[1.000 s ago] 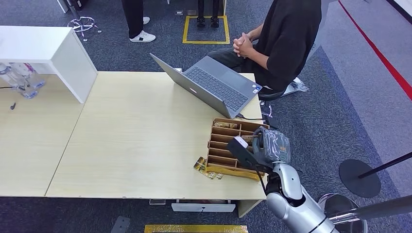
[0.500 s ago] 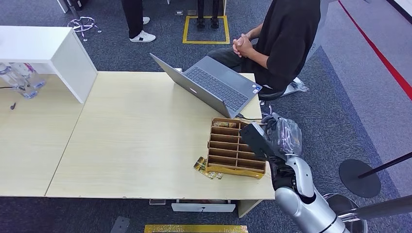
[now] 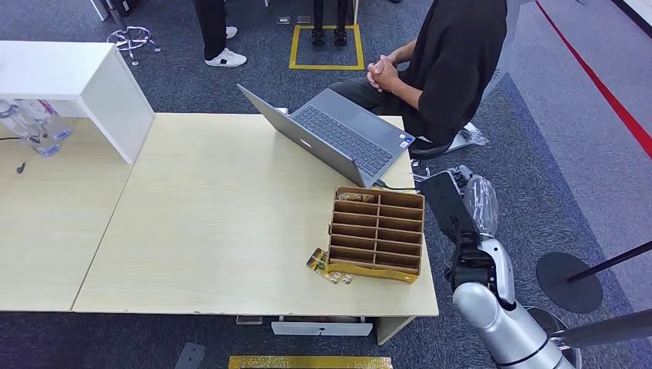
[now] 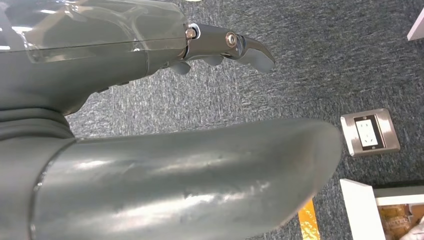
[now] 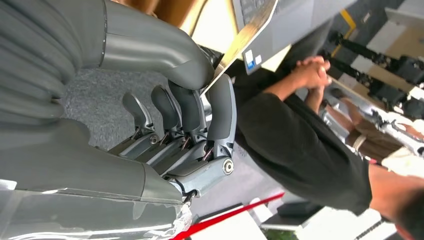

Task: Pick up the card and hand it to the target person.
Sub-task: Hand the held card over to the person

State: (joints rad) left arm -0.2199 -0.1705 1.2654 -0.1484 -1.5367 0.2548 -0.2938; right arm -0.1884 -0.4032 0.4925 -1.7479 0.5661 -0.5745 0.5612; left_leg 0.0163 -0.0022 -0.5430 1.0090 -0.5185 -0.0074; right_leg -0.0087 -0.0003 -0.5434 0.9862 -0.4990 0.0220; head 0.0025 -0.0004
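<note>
With the card point(image 5: 243, 45) pinched between thumb and fingers, my right hand point(image 3: 467, 207) hangs off the worktop point(image 3: 223, 223) edge, near the seated person point(image 3: 454, 69). Handover step: next, extend toward their clasped hands.

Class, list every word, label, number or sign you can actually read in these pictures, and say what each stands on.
No text can be read.
Laptop: blue sticker, too small to read.
Card pinched by the right hand: dark face, nothing legible.
Floor socket plate: no lettering legible.

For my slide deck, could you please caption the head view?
Right hand holds the card beside the table, toward the seated person.
</note>
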